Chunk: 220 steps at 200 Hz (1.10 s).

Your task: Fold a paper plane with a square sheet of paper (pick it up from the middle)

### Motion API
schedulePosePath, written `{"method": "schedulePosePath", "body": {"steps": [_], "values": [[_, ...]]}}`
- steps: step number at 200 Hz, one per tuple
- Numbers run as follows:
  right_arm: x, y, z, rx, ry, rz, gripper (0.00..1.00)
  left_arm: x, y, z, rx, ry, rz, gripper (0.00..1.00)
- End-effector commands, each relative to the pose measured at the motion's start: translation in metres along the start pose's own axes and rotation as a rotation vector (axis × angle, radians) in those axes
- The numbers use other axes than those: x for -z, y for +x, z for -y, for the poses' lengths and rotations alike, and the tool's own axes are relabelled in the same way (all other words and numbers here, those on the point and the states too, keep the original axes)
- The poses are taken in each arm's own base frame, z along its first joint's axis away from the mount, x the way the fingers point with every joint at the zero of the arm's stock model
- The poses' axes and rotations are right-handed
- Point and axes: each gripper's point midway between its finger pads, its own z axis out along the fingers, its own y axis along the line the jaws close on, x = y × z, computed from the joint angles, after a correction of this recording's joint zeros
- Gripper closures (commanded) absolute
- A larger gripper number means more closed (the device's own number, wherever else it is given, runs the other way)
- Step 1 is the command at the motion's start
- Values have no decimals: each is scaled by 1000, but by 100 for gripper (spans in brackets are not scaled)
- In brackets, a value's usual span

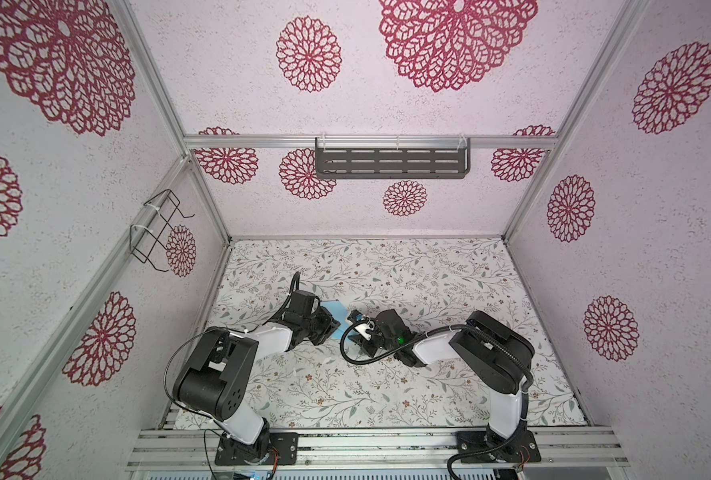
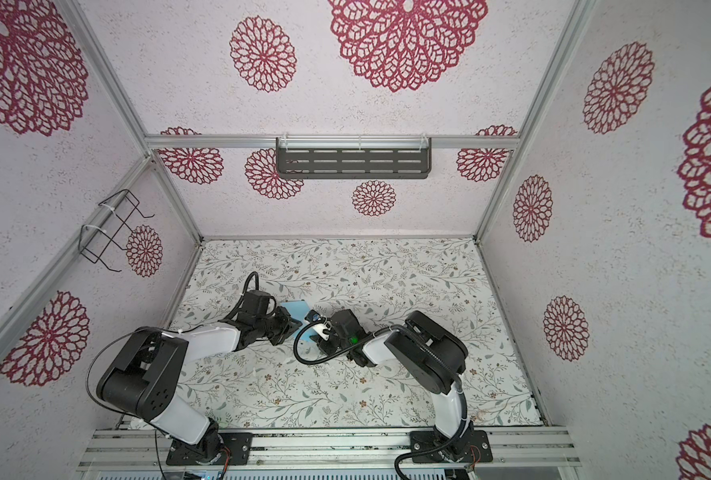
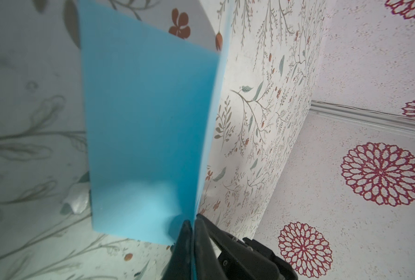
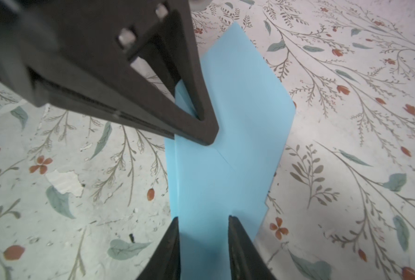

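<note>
In both top views, two black-and-white arms reach inward over a floral table [image 1: 387, 395] and meet just left of its middle. Only slivers of the light-blue sheet of paper [image 1: 331, 309] show between them. The rest is hidden under the left gripper [image 1: 334, 325] and the right gripper [image 1: 351, 330]. From up here you cannot tell how either set of jaws stands.

Left wrist view: the left gripper [image 3: 193, 224] is clenched on the sheet of paper [image 3: 148, 121] right at a fold line, its two dark fingers pressed together. The paper rises from the jaws as a doubled flap. One face is broad and smooth, the other is seen nearly edge-on, and the table lies behind.

Right wrist view: the right gripper [image 4: 203, 218] has its jaws apart, one on each side of the paper's near end, not pinching it (a clear band of blue shows between them). A diagonal crease crosses the paper [image 4: 245, 109]. The left gripper's tip [image 4: 207, 135] grips it farther along.

As for handling, the paper looks very light and limp. It would likely crease or tear easily and slip if pinched loosely. You would do best to take hold along the folded spine, where the layers are stiffest. Close gently there so you don't wrinkle the flaps.
</note>
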Motion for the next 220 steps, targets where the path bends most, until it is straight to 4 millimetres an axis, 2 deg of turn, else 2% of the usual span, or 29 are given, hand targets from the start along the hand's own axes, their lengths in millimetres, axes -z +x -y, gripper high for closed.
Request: {"method": "schedulePosePath", "body": {"steps": [1,71,103,139,171,196,220], "values": [[-1,-20,5,46,38,70,68,4,-5,9,7,10,16,92],[0,-16,-6,42,-15,76,76,5,-7,6,12,-6,22,89],[-1,-13,-8,25,-28,66,82,11,-11,4,8,-15,37,84],[-2,-17,-14,-26,-70,64,89,37,-28,5,12,1,102,68],[-2,-33,-22,-125,-141,84,92,70,-46,2,26,26,204,54],[-5,-43,-26,-230,-190,75,93,89,-49,-2,16,53,276,49],[-10,-46,-28,-325,-223,62,94,96,-45,-8,12,75,310,48]]}}
